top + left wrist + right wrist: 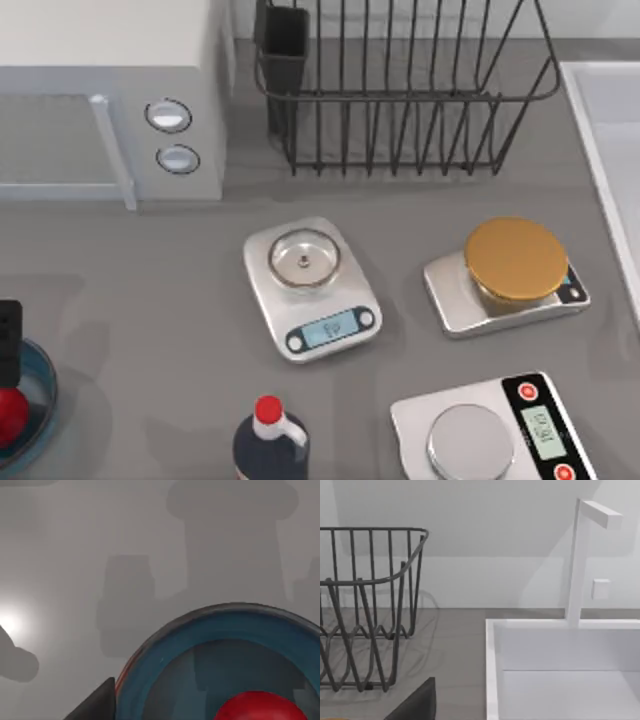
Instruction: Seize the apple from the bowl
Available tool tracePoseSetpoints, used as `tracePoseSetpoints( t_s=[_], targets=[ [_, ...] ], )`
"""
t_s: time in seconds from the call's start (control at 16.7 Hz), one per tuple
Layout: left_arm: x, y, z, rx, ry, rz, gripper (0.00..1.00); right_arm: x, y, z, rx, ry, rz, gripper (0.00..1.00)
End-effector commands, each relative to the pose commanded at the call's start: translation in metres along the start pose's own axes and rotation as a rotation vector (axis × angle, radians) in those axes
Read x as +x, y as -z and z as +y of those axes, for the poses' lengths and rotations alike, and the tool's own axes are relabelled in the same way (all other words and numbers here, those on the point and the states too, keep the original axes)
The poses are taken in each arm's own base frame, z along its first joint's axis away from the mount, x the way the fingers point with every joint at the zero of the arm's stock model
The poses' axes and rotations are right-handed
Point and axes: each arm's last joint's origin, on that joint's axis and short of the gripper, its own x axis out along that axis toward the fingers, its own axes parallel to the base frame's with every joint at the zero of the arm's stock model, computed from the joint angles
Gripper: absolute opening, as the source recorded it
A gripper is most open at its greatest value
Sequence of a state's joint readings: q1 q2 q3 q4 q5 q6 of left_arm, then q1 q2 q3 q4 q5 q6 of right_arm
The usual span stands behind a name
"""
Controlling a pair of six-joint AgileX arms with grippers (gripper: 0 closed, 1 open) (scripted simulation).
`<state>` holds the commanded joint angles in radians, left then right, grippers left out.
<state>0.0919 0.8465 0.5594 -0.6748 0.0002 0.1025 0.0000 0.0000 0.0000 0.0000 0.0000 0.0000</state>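
Observation:
The apple (10, 415) is small, red and glossy and lies in the bowl (42, 385), a shallow blue glass dish at the table's left edge near the front. My left gripper (8, 342) hangs as a dark block directly over the bowl's far side, just behind the apple. In the left wrist view the apple (262, 706) rests inside the bowl's dark rim (220, 611), close below the camera, with a dark part of the gripper beside the rim. My right arm is parked by the sink.
A dark bottle with a red cap (268, 412) stands at the front centre. Three kitchen scales (310, 290) (510, 275) (490, 430) fill the middle and right. A microwave (110, 100) and a wire dish rack (400, 85) stand at the back, a white sink (570, 670) at the right.

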Motion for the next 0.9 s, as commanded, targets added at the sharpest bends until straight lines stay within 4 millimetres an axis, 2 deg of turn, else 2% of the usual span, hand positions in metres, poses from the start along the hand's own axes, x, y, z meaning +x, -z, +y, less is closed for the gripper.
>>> tracePoseSetpoints(
  t_s=[0.24,0.42,0.6,0.9],
  targets=[
    [0.022,-0.027,0.010,0.007,0.032,0.368,1.00,0.000,0.000,0.000,0.000,0.000,0.000,1.00],
    [0.035,-0.040,0.016,0.007,0.055,0.542,1.00,0.000,0.000,0.000,0.000,0.000,0.000,1.00],
    [0.040,-0.046,0.018,0.007,0.066,0.605,1.00,0.000,0.000,0.000,0.000,0.000,0.000,1.00],
    [0.040,-0.045,0.017,0.011,0.066,0.603,1.00,0.000,0.000,0.000,0.000,0.000,0.000,1.00]
  ],
)
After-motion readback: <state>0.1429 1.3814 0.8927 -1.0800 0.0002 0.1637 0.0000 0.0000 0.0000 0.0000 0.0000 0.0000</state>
